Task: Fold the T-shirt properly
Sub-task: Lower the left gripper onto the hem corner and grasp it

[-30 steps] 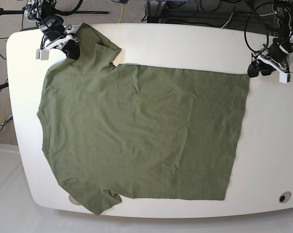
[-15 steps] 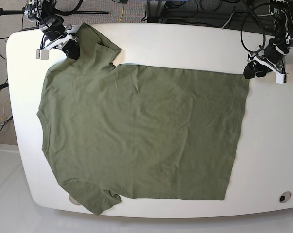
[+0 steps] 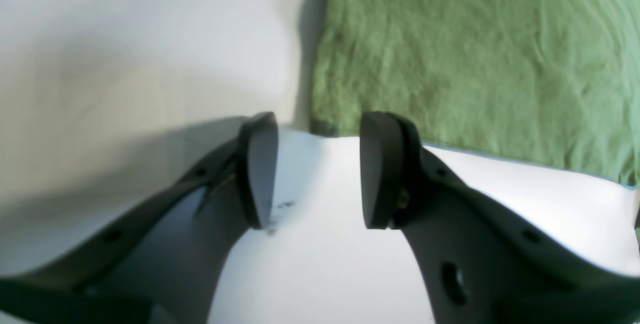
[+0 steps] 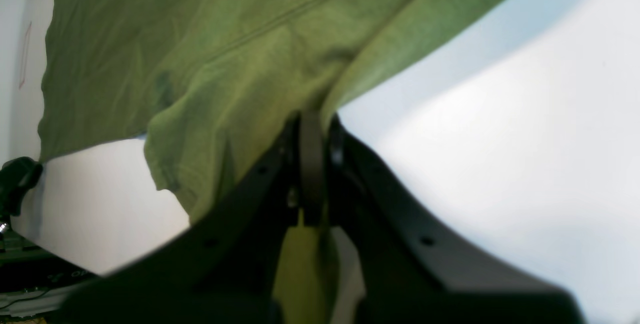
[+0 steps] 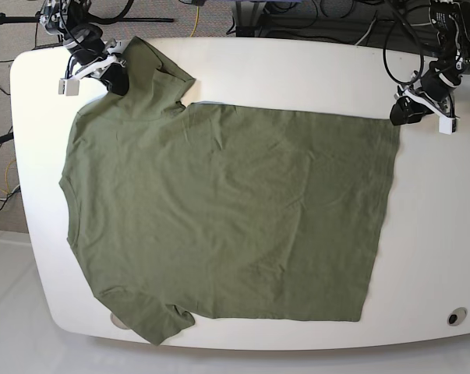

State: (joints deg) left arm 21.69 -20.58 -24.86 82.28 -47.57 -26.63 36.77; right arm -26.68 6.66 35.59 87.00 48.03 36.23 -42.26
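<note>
Plain olive-green short-sleeved cotton T-shirt (image 5: 227, 210), spread flat, mildly wrinkled, across white table. Neck end left, straight hem right. One sleeve far-left, other at near-left table edge, slightly overhanging.

T-shirt (image 5: 227, 210): matt olive cloth, finely wrinkled | table (image 5: 312, 74): smooth white, slight sheen | left pincer (image 3: 317, 169): matt black plastic

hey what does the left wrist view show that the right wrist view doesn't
Only the left wrist view: the empty gap between the left gripper's jaws, just short of the shirt's corner.

Only the right wrist view: the right gripper, jaws closed on a fold of shirt, with a sleeve beside it.

Both: olive shirt fabric lying on the white table.
</note>
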